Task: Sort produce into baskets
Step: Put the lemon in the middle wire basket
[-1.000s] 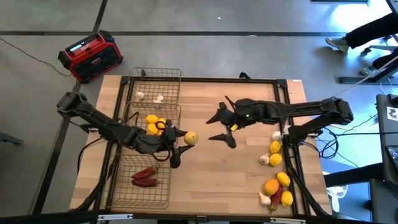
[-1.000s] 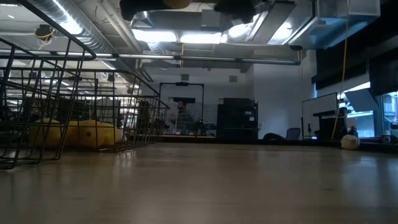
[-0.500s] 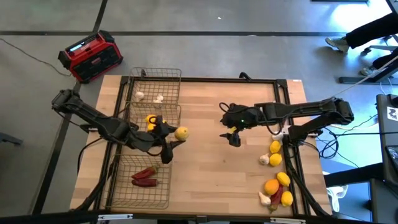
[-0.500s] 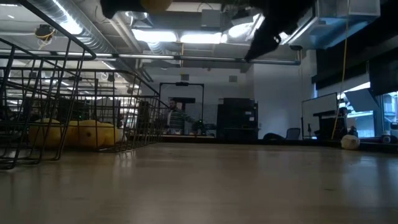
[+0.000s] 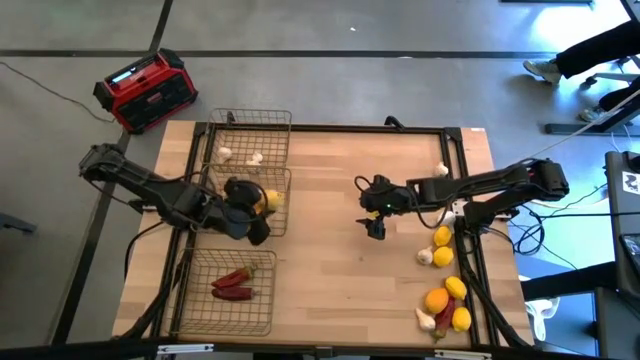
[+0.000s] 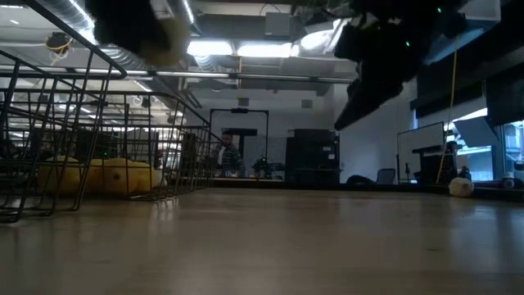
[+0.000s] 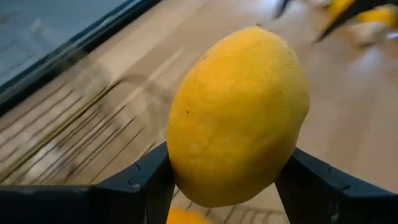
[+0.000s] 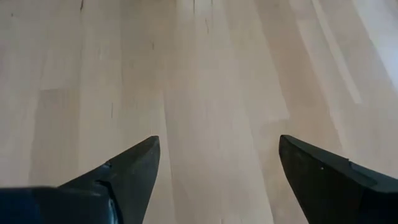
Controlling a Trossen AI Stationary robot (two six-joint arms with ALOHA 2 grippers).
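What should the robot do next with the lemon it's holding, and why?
Probably lower it a little and let go. The left gripper is shut on the lemon, and the high view shows it over the middle basket, where other lemons already lie. The right gripper is open and empty over bare table.

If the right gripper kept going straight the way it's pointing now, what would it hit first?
Most likely the bare wooden table: the open right gripper looks down on empty boards, with no produce in its line. Depth is hard to judge.

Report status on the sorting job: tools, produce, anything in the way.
Left tool shut on lemon, above middle basket. Right tool open, empty, mid-table. Nothing in the way.
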